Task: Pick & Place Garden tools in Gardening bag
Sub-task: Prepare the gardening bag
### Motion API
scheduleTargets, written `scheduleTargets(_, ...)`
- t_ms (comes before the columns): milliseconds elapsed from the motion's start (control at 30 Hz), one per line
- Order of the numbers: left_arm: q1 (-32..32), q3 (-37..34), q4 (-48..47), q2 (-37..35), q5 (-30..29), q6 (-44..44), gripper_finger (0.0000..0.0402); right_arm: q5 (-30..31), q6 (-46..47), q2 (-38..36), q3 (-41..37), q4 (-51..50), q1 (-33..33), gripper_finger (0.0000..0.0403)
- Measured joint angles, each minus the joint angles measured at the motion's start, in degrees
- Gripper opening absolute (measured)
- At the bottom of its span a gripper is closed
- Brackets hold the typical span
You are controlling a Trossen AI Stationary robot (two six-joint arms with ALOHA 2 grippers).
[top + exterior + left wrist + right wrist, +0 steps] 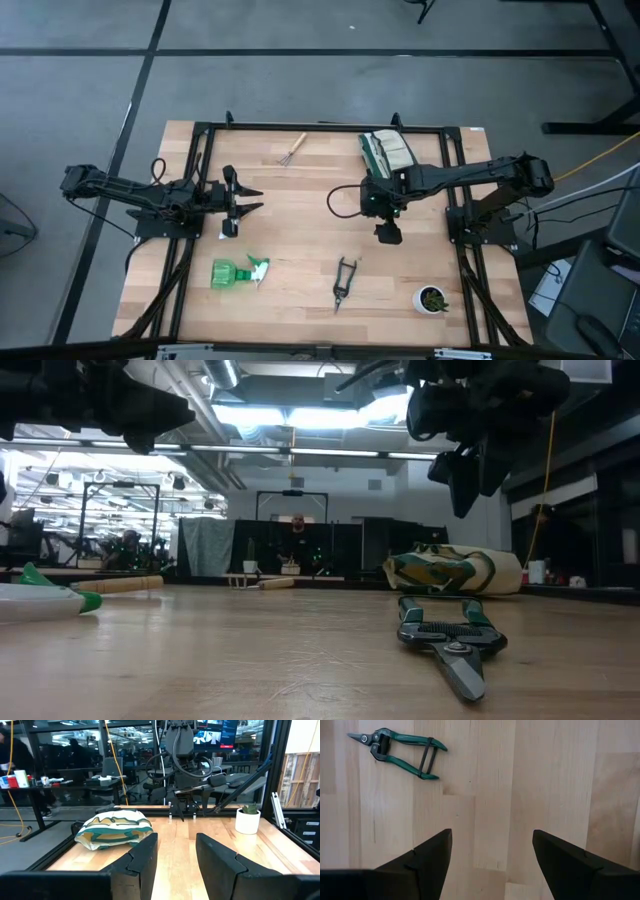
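Right claw [388,234] spread, empty, above bench [300,260].
Pruning shears [344,281] lie near it; left claw [250,199] parted, holding nothing, bench's left side.

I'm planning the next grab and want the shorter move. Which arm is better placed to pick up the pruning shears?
Probably the right. The right gripper hangs open above the table, with the pruning shears close by and showing in its wrist view. The left gripper waits farther off, nearer the spray bottle.

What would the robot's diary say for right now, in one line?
right gripper: open, empty, above table near shears | left gripper: open, empty, waiting | bag: lying flat
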Motion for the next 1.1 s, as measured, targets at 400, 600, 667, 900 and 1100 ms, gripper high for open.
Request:
scheduleTargets(400,0.02,-0.01,0.0,0.0,0.0,0.0,0.013,-0.01,0.0,0.85,-0.09,-0.11,0.68,0.0282)
scheduleTargets(600,0.02,-0.02,0.0,0.02,0.0,0.0,0.013,-0.1,0.0,1.61,-0.09,-0.02,0.66,0.0282)
scheduleTargets(667,0.01,-0.01,0.0,0.0,0.0,0.0,0.013,-0.1,0.0,1.65,-0.11,0.0,0.66,0.0282)
scheduleTargets(900,0.01,0.0,0.0,0.02,0.0,0.0,0.013,-0.03,-0.22,3.45,-0.03,0.83,0.65,0.0282)
scheduleTargets(1100,0.0,-0.02,-0.04,0.0,0.0,0.0,0.013,0.06,-4.51,4.31,-0.11,2.32,0.27,0.0282)
